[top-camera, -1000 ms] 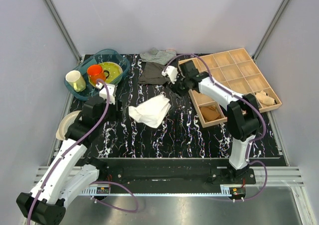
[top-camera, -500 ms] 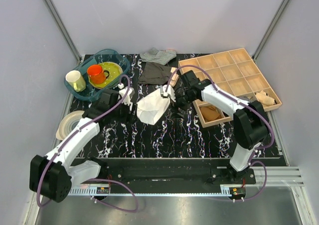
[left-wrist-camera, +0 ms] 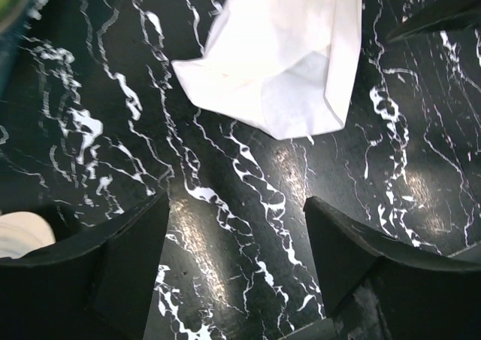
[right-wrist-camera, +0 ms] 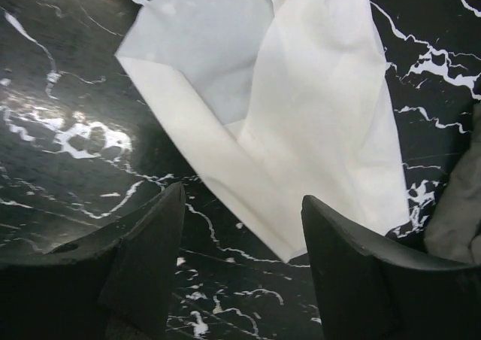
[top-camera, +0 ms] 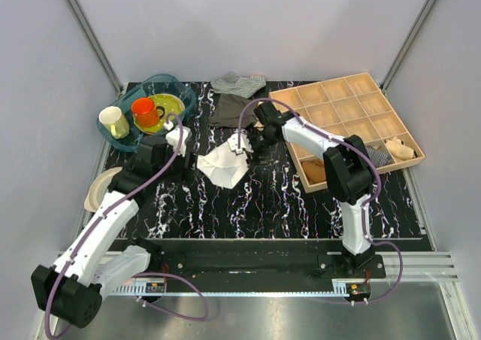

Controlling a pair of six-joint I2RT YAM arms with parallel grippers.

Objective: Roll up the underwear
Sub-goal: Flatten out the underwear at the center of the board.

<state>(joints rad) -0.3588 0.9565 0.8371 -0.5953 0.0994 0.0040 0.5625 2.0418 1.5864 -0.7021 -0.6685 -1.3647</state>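
White underwear (top-camera: 223,165) lies crumpled on the black marbled tabletop (top-camera: 285,204); the wrist views show its folded layers. Left gripper (left-wrist-camera: 237,204) and right gripper (right-wrist-camera: 240,197): spread wide, empty, just beside it.

Black marbled table (top-camera: 263,204): underwear (top-camera: 224,164), wooden tray (top-camera: 361,108)

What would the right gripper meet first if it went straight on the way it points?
Most likely the underwear: the right gripper, open, points at its near edge on the table. How far above the cloth it hovers is unclear.
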